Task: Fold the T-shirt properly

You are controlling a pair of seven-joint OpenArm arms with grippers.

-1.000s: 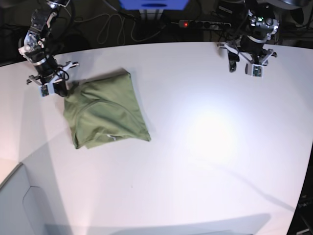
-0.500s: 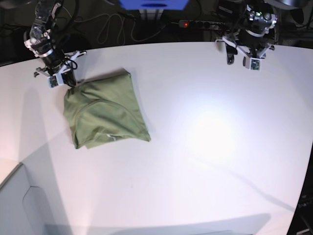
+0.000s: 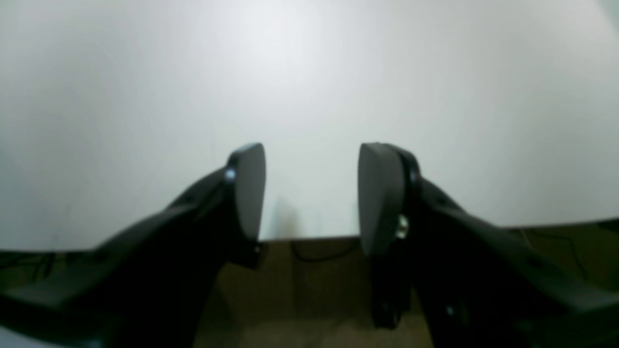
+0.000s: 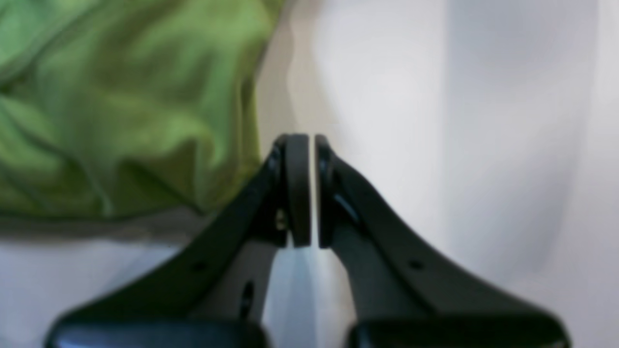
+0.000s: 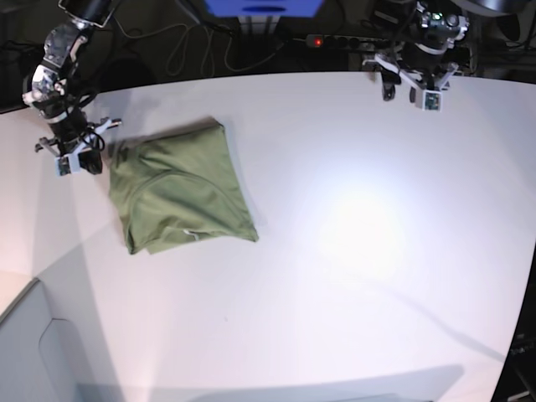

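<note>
A: What's on the desk (image 5: 352,251)?
B: The T-shirt (image 5: 180,197), folded into a rough bundle, lying toward the far left corner.
A: And the grippers?
B: The right gripper (image 4: 312,188) sits just beside the shirt's edge, jaws pressed together, holding nothing. The left gripper (image 3: 312,193) hangs over the far right edge, jaws spread apart, empty.

My right wrist view is blurred; the T-shirt (image 4: 121,106) runs off its edge at nine and twelve o'clock.
</note>
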